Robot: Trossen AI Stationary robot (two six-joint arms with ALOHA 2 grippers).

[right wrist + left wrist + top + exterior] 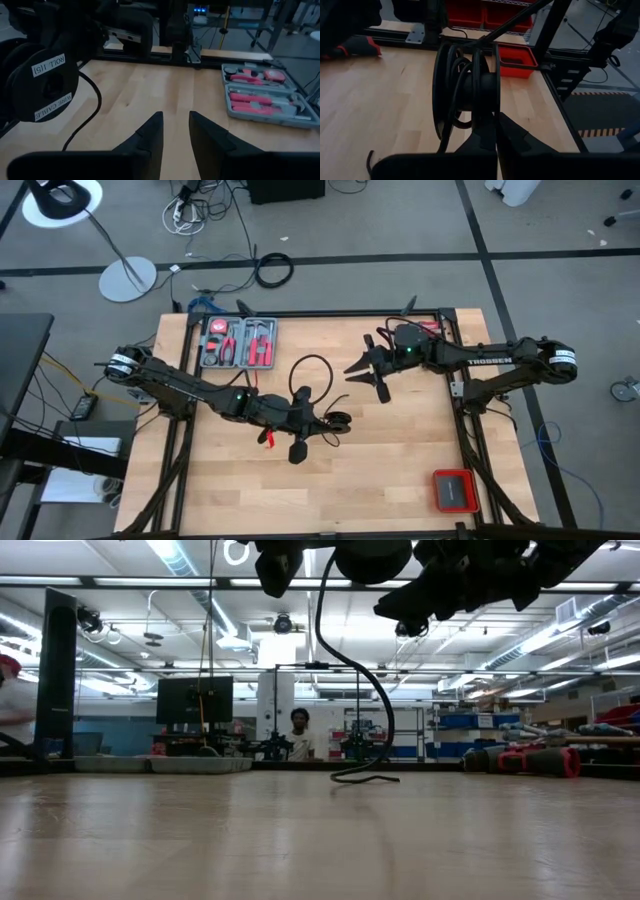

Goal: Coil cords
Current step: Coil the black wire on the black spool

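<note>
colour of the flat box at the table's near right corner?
Red rim with a dark inside: the flat box shows best in the high view.

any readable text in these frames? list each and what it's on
"TROSSEN": white letters on the right arm, high view.
"ROLL 1(5)": white sticker, reading upside down, on the black spool, right wrist view.
"WIRE CABLE": second sticker on the same spool, also upside down; the last letters are soft, so this reading is not certain.
Tool kit: any print is too small to read.
</note>
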